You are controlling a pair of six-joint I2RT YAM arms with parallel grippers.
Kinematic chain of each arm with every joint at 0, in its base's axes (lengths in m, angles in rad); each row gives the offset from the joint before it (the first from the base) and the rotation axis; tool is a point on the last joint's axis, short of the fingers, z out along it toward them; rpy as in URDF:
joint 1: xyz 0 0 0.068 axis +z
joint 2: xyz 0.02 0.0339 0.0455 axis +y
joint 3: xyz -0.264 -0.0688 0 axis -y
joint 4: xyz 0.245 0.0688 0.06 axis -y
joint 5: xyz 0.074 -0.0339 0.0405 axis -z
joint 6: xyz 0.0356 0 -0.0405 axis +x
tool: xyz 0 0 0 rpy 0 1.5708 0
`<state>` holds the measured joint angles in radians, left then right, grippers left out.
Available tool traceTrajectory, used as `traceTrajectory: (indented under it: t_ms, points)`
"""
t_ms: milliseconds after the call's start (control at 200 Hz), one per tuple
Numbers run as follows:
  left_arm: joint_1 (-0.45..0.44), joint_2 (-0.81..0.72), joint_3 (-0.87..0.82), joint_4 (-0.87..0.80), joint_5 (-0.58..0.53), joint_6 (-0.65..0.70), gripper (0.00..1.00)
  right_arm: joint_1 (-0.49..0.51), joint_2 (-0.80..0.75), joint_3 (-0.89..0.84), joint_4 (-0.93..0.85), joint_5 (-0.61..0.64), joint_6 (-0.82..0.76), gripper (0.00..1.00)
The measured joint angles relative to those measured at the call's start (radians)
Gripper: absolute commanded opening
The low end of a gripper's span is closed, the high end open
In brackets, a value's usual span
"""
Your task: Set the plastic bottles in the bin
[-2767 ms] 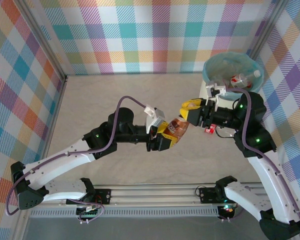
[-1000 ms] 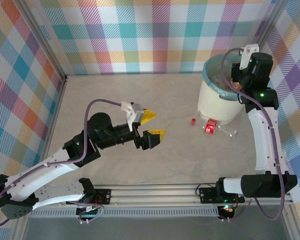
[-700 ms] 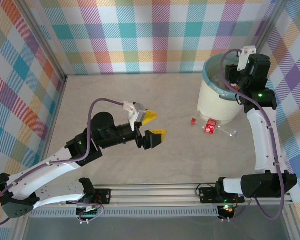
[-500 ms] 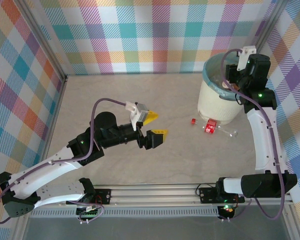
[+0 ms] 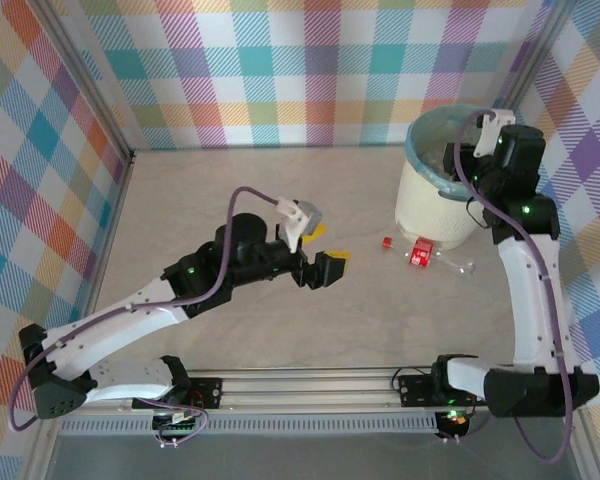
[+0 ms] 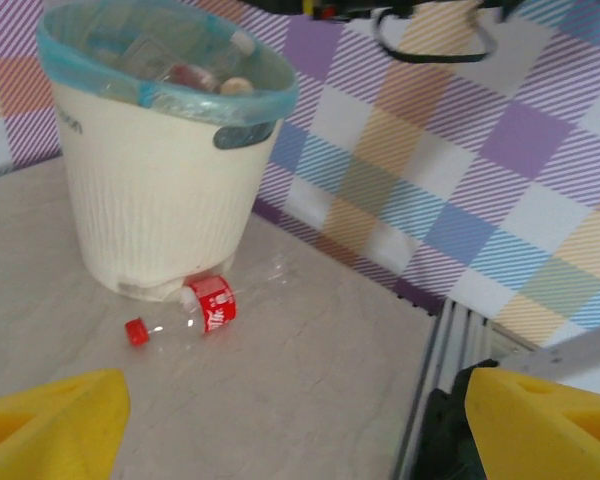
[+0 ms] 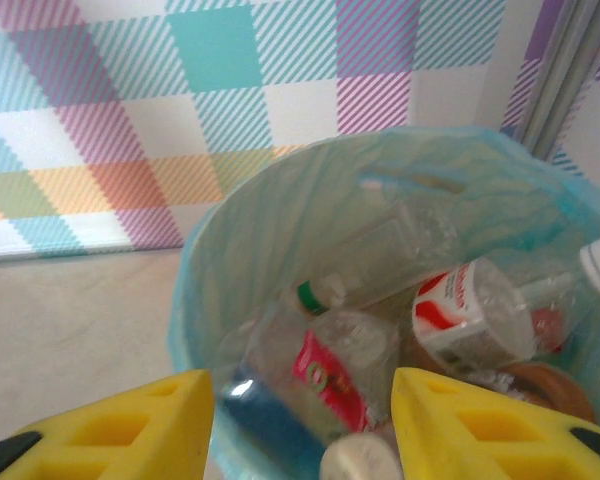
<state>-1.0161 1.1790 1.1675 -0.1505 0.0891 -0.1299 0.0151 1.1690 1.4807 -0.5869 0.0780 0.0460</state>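
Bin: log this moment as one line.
bin: several bottles inside | loose bottle: lying beside bin | left gripper: open, empty | right gripper: open, empty, above bin

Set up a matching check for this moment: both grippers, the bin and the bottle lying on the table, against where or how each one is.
Things:
1. left gripper
2. right gripper
3. bin
4. red-label bottle

Places and states:
a. lying on the table at the bin's foot
b. open, above the bin's mouth
c. open, over bare table
d. upright in the far right corner, bottles inside

Pairs: 1-c, 2-b, 3-d, 4-a.
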Motion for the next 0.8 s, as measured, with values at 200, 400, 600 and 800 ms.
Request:
traceTrajectory:
  t_ms: [200, 400, 600, 800]
  points:
    - [0.000, 0.157, 0.058, -0.065, -0.071, -0.016, 0.87, 0.008, -0.216, -0.118, -0.048, -0.062, 0.071, 0.59]
    - [0.000, 0.321, 0.151, -0.135, -0.119, -0.074, 0.86, 0.009, -0.397, -0.309, -0.113, -0.074, 0.154, 0.65]
    - [0.000, 0.388, 0.189, -0.170, -0.154, -0.124, 0.86, 0.008, -0.533, -0.605, -0.137, -0.077, 0.317, 0.71]
    - [0.000, 0.390, 0.189, -0.177, -0.161, -0.139, 0.86, -0.018, -0.602, -0.812, -0.128, -0.051, 0.473, 0.75]
